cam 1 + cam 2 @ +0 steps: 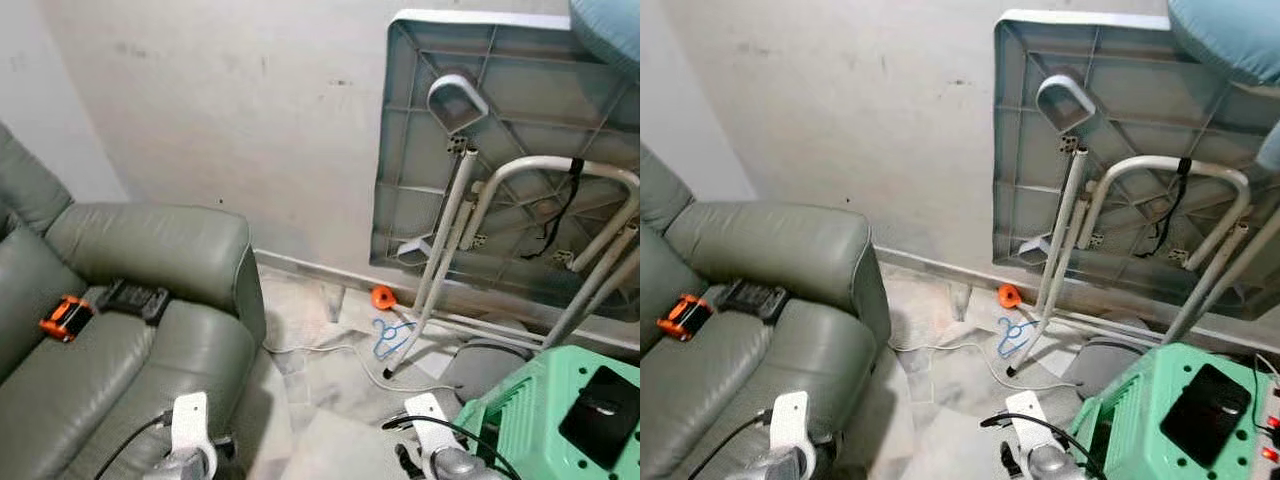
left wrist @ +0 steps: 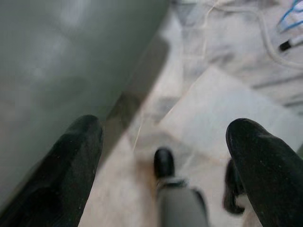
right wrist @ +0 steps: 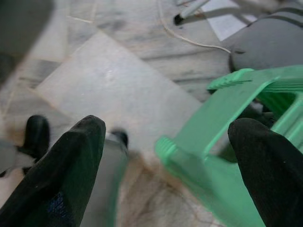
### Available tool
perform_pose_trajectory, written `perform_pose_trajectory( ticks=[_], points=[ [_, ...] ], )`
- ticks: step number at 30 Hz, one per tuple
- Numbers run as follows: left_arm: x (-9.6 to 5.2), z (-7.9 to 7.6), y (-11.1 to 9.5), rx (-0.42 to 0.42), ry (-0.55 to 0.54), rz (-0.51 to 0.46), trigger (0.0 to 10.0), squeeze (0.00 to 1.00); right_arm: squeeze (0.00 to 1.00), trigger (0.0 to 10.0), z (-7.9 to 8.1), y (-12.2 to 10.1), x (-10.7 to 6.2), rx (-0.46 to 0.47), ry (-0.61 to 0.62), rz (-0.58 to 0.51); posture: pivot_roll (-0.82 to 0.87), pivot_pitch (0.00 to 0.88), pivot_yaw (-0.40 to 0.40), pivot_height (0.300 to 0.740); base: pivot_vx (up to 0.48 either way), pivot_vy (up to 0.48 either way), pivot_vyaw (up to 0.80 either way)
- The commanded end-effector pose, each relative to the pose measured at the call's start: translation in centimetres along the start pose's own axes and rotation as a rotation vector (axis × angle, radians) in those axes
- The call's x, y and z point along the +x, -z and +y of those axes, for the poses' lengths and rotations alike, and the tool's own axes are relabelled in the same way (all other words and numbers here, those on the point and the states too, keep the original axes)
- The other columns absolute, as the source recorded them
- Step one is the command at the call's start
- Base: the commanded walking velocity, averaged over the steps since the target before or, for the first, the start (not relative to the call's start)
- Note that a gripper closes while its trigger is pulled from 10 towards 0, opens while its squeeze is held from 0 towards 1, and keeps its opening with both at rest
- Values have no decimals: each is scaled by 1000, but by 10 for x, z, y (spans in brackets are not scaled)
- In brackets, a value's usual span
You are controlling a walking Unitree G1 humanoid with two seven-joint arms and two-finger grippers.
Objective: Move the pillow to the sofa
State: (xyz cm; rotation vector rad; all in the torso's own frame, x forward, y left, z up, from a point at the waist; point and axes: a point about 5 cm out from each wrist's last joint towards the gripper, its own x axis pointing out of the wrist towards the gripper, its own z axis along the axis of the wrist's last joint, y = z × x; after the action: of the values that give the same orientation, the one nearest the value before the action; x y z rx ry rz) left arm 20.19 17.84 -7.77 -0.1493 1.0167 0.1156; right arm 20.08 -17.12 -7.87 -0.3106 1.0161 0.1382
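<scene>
- Left gripper (image 2: 163,156): fingers spread, nothing held, hanging over the floor (image 2: 222,109) just beside the sofa (image 1: 150,330).
- Right gripper (image 3: 165,161): fingers spread, nothing held, well above the floor next to a green stool (image 1: 545,420).
- Sofa: grey-green leather, on the robot's left; an orange gadget (image 1: 66,317) and a black one (image 1: 133,298) lie on the seat.
- Stool top carries a flat black item (image 1: 600,402).
- Folded table (image 1: 500,150) leans on the wall, legs out.
- Pillow (image 1: 1230,35): probably the blue-grey cushion at the table's top right corner, cropped, well apart from the sofa.
- Floor: orange ball (image 1: 382,297), blue hanger (image 1: 390,335), white cable (image 1: 330,350).
</scene>
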Motion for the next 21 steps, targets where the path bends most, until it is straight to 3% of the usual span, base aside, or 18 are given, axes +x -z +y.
perform_pose_trajectory(
  ticks=[1,6,21],
  points=[
    [0,-5,1,3,8,1,10000,0,0,10000,-6,0,0,4,14,1,-132,0,46,740,469,0,0],
    [0,-5,1,-5,7,0,10000,0,0,10000,-6,0,0,0,16,6,-133,0,47,740,86,0,-225],
    [0,-5,0,-15,6,3,10000,0,0,10000,-6,-1,0,-7,16,5,-135,0,51,740,0,0,-739]
  ],
)
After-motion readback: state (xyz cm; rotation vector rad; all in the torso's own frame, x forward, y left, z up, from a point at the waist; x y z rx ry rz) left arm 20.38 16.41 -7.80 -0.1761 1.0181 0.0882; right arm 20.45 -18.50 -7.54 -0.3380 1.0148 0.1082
